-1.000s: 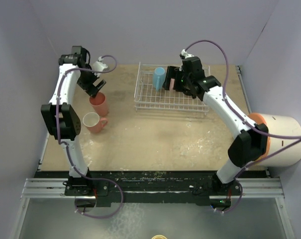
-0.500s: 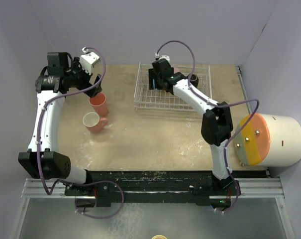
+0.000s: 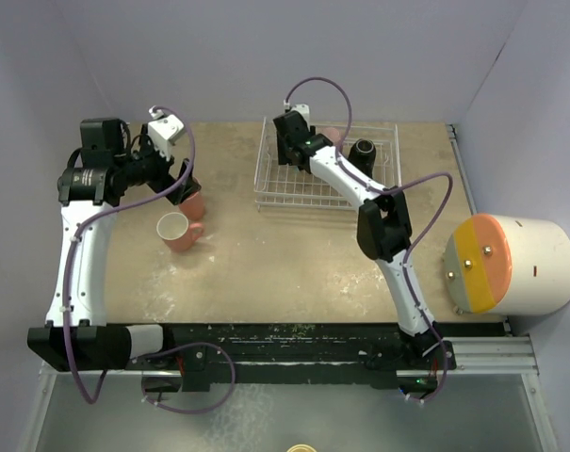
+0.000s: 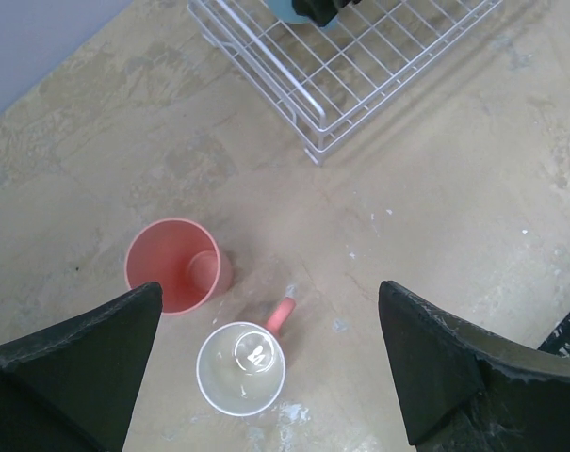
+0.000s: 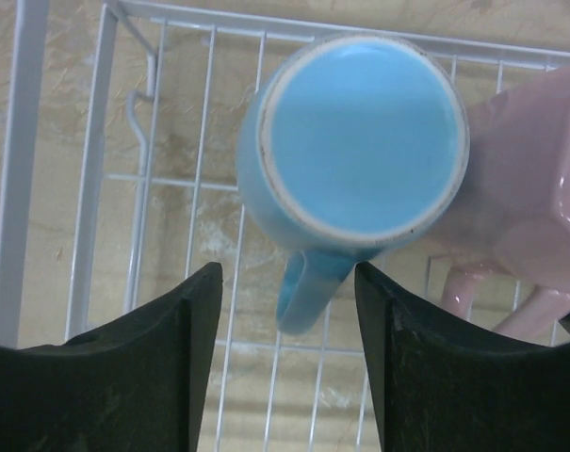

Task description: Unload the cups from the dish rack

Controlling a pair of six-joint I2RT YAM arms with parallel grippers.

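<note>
Nearest to me, in the left half of the overhead view, the left gripper (image 4: 270,290) hangs with its jaws spread as wide as they go and nothing between them. On the table (image 3: 285,254) below it stand two cups already out of the rack: a salmon cup (image 4: 176,266) upright, and just beside it a pale-lined cup (image 4: 240,367) whose pink handle points to the upper right of that wrist view. Further back, right of centre, sits the dish rack (image 3: 313,200), and the right arm reaches over its upper left corner. Three cups remain in it: a black cup (image 3: 364,151) towards the right end, a pink cup (image 5: 539,207), and the light blue cup (image 5: 365,132) touching or just beside that pink one. The blue cup is the one that matters. It stands mouth down on the wires with its flat base facing the wrist camera, so its long axis runs upright. Its body lies just past the fingertips, towards the top of the wrist frame. Its handle (image 5: 313,268) sticks out towards the bottom of the frame, straight into the gap of the right gripper (image 5: 286,282). The jaws there stand part-way apart on either side of the handle, and I cannot see them pinching it. That gap looks narrower than the cup's body, so I judge the handle to be the likely hold. The right arm is right at this cup, while the left is well apart across the table.
</note>
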